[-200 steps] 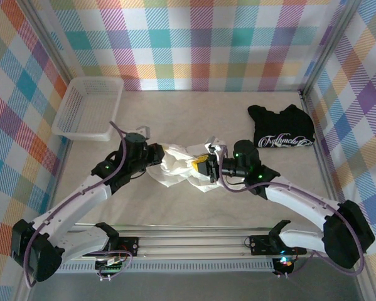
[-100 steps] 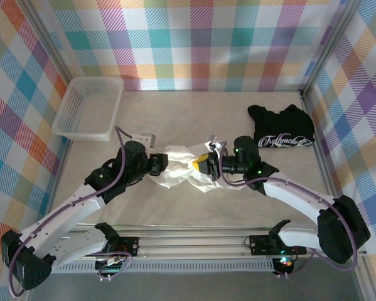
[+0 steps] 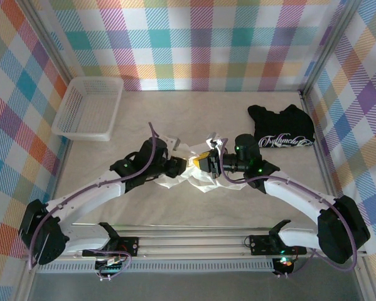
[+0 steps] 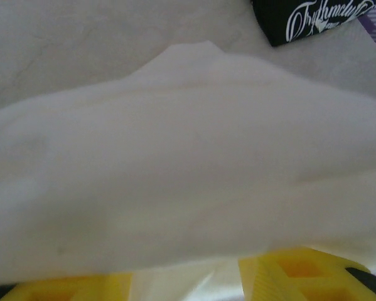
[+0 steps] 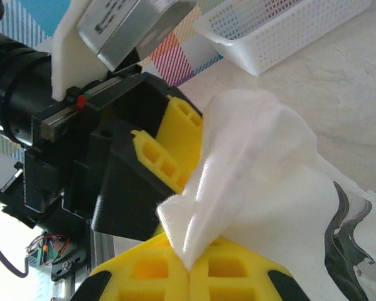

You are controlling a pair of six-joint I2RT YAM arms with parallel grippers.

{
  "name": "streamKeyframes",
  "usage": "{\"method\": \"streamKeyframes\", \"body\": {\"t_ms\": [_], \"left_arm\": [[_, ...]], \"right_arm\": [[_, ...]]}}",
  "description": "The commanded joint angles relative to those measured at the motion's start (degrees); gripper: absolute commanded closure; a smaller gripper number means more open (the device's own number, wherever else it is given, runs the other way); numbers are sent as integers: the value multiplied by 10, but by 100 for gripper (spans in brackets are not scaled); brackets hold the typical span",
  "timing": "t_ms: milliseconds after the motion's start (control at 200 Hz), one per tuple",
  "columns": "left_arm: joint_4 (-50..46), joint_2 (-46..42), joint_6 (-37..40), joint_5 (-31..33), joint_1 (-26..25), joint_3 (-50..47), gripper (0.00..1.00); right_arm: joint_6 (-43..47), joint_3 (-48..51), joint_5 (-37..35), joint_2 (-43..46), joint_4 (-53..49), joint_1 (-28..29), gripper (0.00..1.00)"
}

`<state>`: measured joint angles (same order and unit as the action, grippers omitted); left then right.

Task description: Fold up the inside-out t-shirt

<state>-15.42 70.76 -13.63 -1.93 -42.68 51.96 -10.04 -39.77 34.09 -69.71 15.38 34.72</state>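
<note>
The inside-out t-shirt [image 3: 197,182] is a bunched white heap at the middle of the table. My right gripper [image 3: 203,162] is shut on a pinched fold of it, and in the right wrist view the cloth [image 5: 257,157] rises from between the closed yellow jaws [image 5: 191,266]. My left gripper [image 3: 182,164] faces it from the left, almost touching. Its yellow fingers [image 4: 300,276] stand apart, open, with white fabric [image 4: 188,157] draped over and between them. One left finger [image 5: 166,147] sits against the fold.
A black t-shirt with white script [image 3: 282,132] lies folded at the back right, its corner [image 4: 313,15] visible past the white cloth. A white mesh basket [image 3: 87,108] stands at the back left. Plaid walls close in the table.
My left gripper let go, opened, and swung right across the shirt to meet the right gripper. The right gripper stayed shut on the fabric, nearly in place.
</note>
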Motion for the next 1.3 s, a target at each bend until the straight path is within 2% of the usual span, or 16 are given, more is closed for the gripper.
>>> {"method": "streamKeyframes", "body": {"t_ms": [0, 150, 245, 405, 545, 775, 985, 1170, 1295], "left_arm": [[34, 29, 17, 2, 0, 34, 51], [52, 72, 21, -14, 6, 56, 49], [66, 95, 19, -17, 11, 68, 54], [89, 118, 13, -42, 21, 85, 72], [100, 122, 0, -73, 35, 91, 100], [147, 43, -71, -153, 82, 53, 100], [149, -11, -130, -207, 89, 49, 100], [46, -15, -116, -249, 89, 100, 100], [-62, -12, -85, -243, 90, 135, 100]], "right_arm": [[-4, -8, 6, 16, 6, -5, 100], [-4, -8, 8, 22, 4, -8, 100], [-2, -7, 7, 27, 0, -9, 100], [-2, -1, -1, 39, -5, -12, 100], [-3, 3, -13, 49, -10, -14, 100], [35, -23, -99, 69, -97, -15, 100], [74, -58, -110, 72, -154, -15, 100], [63, -110, -185, 53, -214, -15, 99], [65, -155, -216, 34, -264, -16, 97]]}}
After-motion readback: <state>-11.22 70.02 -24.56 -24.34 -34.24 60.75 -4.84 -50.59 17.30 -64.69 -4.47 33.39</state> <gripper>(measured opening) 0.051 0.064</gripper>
